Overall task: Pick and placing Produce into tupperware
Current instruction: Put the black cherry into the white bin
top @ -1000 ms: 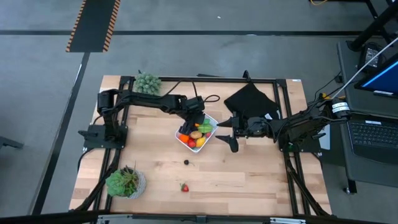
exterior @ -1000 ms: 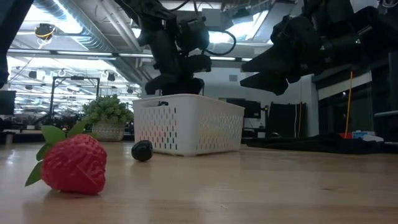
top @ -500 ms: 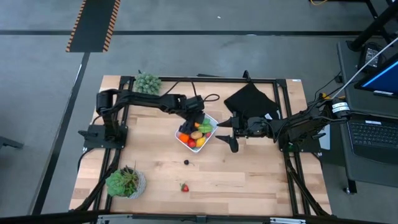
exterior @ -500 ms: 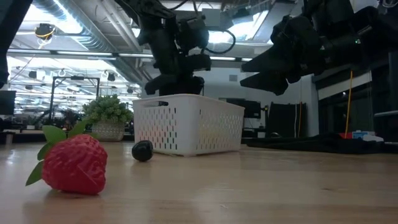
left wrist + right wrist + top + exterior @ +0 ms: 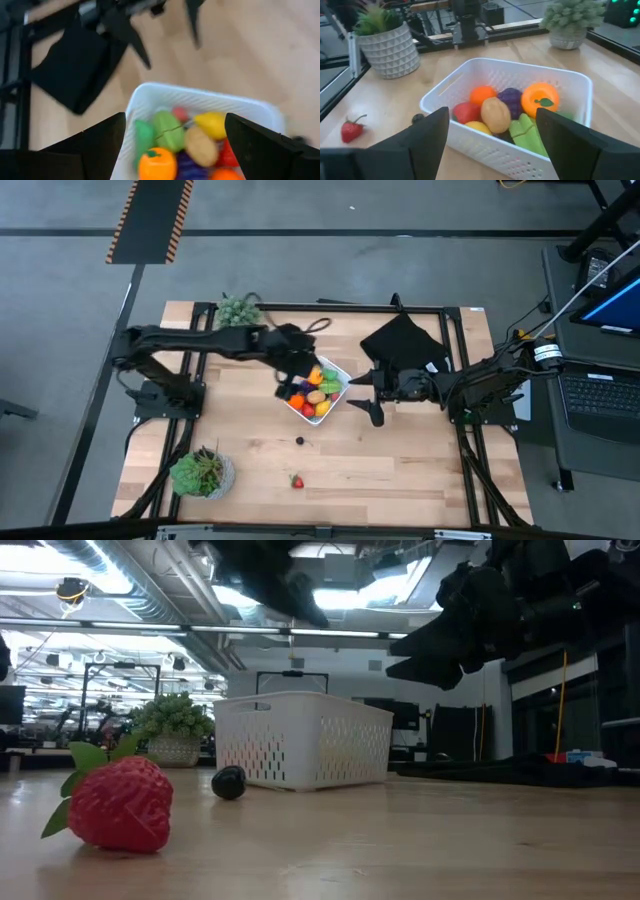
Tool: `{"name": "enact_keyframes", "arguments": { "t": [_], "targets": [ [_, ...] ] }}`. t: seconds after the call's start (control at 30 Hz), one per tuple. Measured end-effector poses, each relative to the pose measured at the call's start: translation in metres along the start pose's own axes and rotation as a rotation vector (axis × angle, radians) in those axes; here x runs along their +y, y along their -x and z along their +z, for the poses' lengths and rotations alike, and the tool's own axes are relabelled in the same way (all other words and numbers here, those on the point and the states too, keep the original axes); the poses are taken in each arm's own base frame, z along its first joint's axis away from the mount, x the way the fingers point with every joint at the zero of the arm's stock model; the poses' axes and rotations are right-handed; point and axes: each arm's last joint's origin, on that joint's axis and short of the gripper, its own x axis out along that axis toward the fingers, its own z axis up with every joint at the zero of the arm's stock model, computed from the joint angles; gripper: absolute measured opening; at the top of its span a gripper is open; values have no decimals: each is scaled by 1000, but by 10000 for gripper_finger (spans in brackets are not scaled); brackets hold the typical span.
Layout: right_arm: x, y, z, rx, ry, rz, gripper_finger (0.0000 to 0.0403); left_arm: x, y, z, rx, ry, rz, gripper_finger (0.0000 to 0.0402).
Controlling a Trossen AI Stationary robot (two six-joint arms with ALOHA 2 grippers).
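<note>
The white tupperware [image 5: 316, 391] stands mid-table and holds several toy produce pieces: an orange [image 5: 152, 162], a green one [image 5: 167, 131], a yellow one [image 5: 212, 124] and a tan one [image 5: 495, 114]. A red strawberry [image 5: 296, 480] and a small dark piece [image 5: 299, 441] lie on the table nearer the front. My left gripper [image 5: 175, 145] hangs open above the tupperware's left side, holding nothing. My right gripper [image 5: 495, 140] waits open and empty, just right of the tupperware.
A black cloth [image 5: 405, 340] lies at the far right. One potted plant [image 5: 237, 312] stands at the far left, and another [image 5: 203, 472] at the near left. Bare wood stretches across the table's near half around the strawberry.
My left gripper has risen out of the tupperware, well clear of its rim, and drawn back a little toward the table's left edge. The produce it covered, with an orange piece on top, now shows in the tupperware.
</note>
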Motion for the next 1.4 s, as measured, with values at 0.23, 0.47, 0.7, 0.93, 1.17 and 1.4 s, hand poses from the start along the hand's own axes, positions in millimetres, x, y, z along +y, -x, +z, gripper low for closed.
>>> {"name": "enact_keyframes", "arguments": {
  "t": [0.23,0.47,0.7,0.93,1.17,1.4],
  "targets": [
    [16,2,-2,-4,98,65,300,-42,55,-10,-176,56,47,333],
    [34,6,-3,-24,156,140,300,-99,59,-47,-360,100,56,334],
    [52,12,-5,-37,161,213,300,-137,38,-78,-474,171,-20,334],
    [67,18,-6,-64,166,192,300,-162,17,-102,-416,195,-111,334],
    [75,15,4,-87,163,198,300,-172,8,-107,-352,295,-170,334],
    [78,11,11,-84,188,195,300,-174,7,-107,-347,301,-176,334]
  ]
}}
